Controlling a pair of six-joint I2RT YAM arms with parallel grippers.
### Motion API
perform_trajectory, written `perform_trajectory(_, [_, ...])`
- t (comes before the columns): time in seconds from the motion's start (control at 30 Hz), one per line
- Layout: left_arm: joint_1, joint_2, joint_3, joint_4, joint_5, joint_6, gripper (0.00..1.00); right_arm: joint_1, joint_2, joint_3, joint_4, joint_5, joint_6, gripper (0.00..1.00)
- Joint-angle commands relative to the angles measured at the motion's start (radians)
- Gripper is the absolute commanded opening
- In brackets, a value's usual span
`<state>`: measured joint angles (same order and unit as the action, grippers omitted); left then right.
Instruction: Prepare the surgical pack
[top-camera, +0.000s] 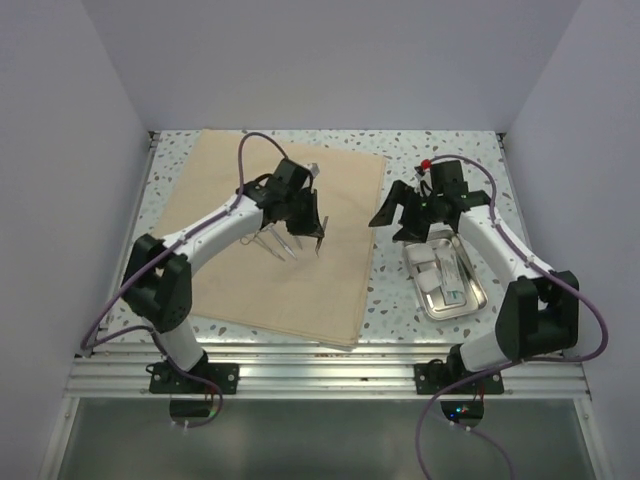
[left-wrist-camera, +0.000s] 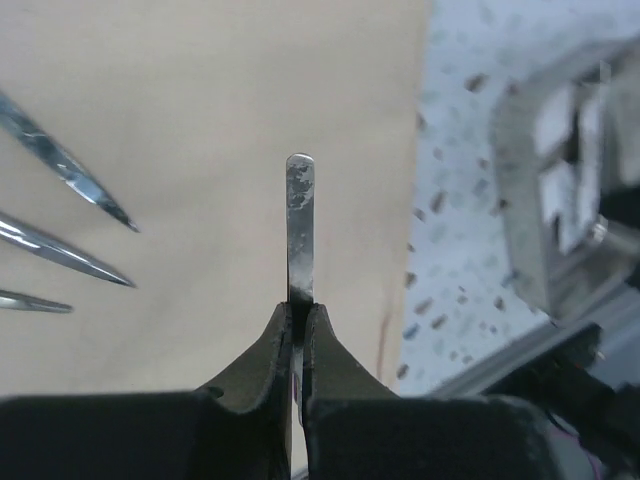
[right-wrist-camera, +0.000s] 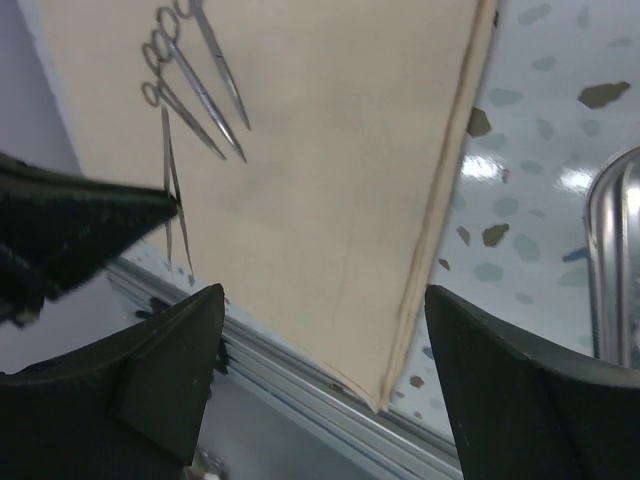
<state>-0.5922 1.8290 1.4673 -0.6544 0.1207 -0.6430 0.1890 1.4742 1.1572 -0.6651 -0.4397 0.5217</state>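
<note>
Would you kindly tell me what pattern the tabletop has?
The tabletop is pale white-grey with scattered dark speckles, like terrazzo. It shows best in the right wrist view.

You are getting bright, even light from overhead, and it is casting only soft, faint shadows on the tan cloth (top-camera: 300, 290). White glare is bouncing off the speckled table (right-wrist-camera: 530, 200) in your right wrist view. In your left wrist view the steel tray (left-wrist-camera: 560, 190) is blurring out of focus.

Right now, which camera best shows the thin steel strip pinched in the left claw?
The left wrist view: the steel strip fills the close-up, clamped in the left gripper. The top view shows it too small; the right wrist view, only faint thin lines.
</note>
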Motion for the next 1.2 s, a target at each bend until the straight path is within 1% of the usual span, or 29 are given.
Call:
perform_trajectory(0.0, [-0.004, -0.179, -0.16, 0.308, 0.319, 0.022, 0.0, 0.013, 0.018, -0.046, 0.284, -0.171, 0.268, 0.84])
perform_trajectory(0.07, [-0.008, -0.218, -0.212, 0.34, 0.347, -0.003, 0.0, 0.03, 0.037, -0.042, 0.314, -0.192, 0.297, 0.86])
perform_trajectory(0.1, [-0.008, -0.243, -0.223, 0.343, 0.358, -0.004, 0.0, 0.058, 0.046, -0.028, 0.317, -0.191, 0.302, 0.86])
perform_trajectory(0.3, [-0.014, -0.293, -0.249, 0.345, 0.396, -0.02, 0.0, 0.162, 0.072, -0.017, 0.376, -0.156, 0.346, 0.86])
perform_trajectory(0.37, [-0.014, -0.293, -0.252, 0.345, 0.416, -0.027, 0.0, 0.19, 0.069, -0.021, 0.386, -0.13, 0.357, 0.85])
perform_trajectory(0.43, [-0.017, -0.297, -0.252, 0.354, 0.427, -0.033, 0.0, 0.205, 0.087, -0.016, 0.381, -0.131, 0.36, 0.81])
perform_trajectory(0.47, [-0.018, -0.298, -0.251, 0.352, 0.43, -0.035, 0.0, 0.217, 0.095, -0.013, 0.378, -0.133, 0.359, 0.77])
perform_trajectory(0.5, [-0.018, -0.301, -0.248, 0.352, 0.428, -0.034, 0.0, 0.221, 0.101, -0.01, 0.368, -0.133, 0.36, 0.73])
perform_trajectory(0.53, [-0.018, -0.303, -0.243, 0.349, 0.431, -0.03, 0.0, 0.222, 0.103, -0.01, 0.363, -0.131, 0.359, 0.62])
perform_trajectory(0.6, [-0.018, -0.306, -0.242, 0.346, 0.428, -0.029, 0.0, 0.225, 0.107, -0.016, 0.358, -0.125, 0.359, 0.51])
perform_trajectory(0.63, [-0.018, -0.304, -0.239, 0.349, 0.428, -0.024, 0.0, 0.227, 0.106, -0.017, 0.36, -0.125, 0.359, 0.36])
perform_trajectory(0.67, [-0.02, -0.3, -0.236, 0.348, 0.431, -0.023, 0.0, 0.227, 0.107, -0.016, 0.357, -0.126, 0.354, 0.29])
perform_trajectory(0.7, [-0.018, -0.297, -0.233, 0.343, 0.435, -0.018, 0.0, 0.225, 0.112, -0.005, 0.337, -0.122, 0.336, 0.19])
perform_trajectory(0.73, [-0.018, -0.292, -0.228, 0.345, 0.445, -0.011, 0.0, 0.227, 0.116, 0.005, 0.319, -0.117, 0.324, 0.0])
perform_trajectory(0.77, [-0.02, -0.284, -0.226, 0.345, 0.45, -0.007, 0.0, 0.225, 0.12, 0.04, 0.244, -0.108, 0.301, 0.0])
perform_trajectory(0.8, [-0.017, -0.284, -0.223, 0.338, 0.448, -0.003, 0.1, 0.227, 0.124, 0.062, 0.199, -0.067, 0.238, 0.0])
perform_trajectory(0.83, [-0.017, -0.286, -0.222, 0.326, 0.442, 0.006, 0.23, 0.227, 0.124, 0.084, 0.155, -0.035, 0.201, 0.0])
perform_trajectory(0.87, [-0.012, -0.292, -0.225, 0.323, 0.429, 0.012, 0.45, 0.225, 0.124, 0.138, 0.036, 0.014, 0.16, 0.0])
perform_trajectory(0.9, [0.0, -0.296, -0.229, 0.32, 0.424, 0.019, 0.51, 0.225, 0.124, 0.169, -0.037, 0.074, 0.074, 0.0])
perform_trajectory(0.93, [0.011, -0.301, -0.243, 0.312, 0.418, 0.029, 0.56, 0.224, 0.129, 0.197, -0.101, 0.223, 0.034, 0.0])
perform_trajectory(0.97, [0.025, -0.312, -0.254, 0.311, 0.415, 0.032, 0.61, 0.225, 0.133, 0.241, -0.222, 0.296, -0.041, 0.0])
perform_trajectory(1.0, [0.057, -0.319, -0.268, 0.309, 0.413, 0.032, 0.62, 0.224, 0.141, 0.265, -0.291, 0.391, -0.073, 0.0])
perform_trajectory(1.03, [0.074, -0.326, -0.298, 0.306, 0.409, 0.034, 0.64, 0.225, 0.155, 0.28, -0.382, 0.521, -0.103, 0.0])
perform_trajectory(1.07, [0.107, -0.329, -0.312, 0.3, 0.402, 0.037, 0.64, 0.224, 0.158, 0.276, -0.416, 0.603, -0.153, 0.0])
perform_trajectory(1.13, [0.144, -0.329, -0.337, 0.247, 0.376, 0.051, 0.63, 0.219, 0.152, 0.245, -0.455, 0.734, -0.181, 0.0])
perform_trajectory(1.17, [0.161, -0.324, -0.341, 0.228, 0.341, 0.052, 0.62, 0.216, 0.146, 0.195, -0.467, 0.859, -0.192, 0.0])
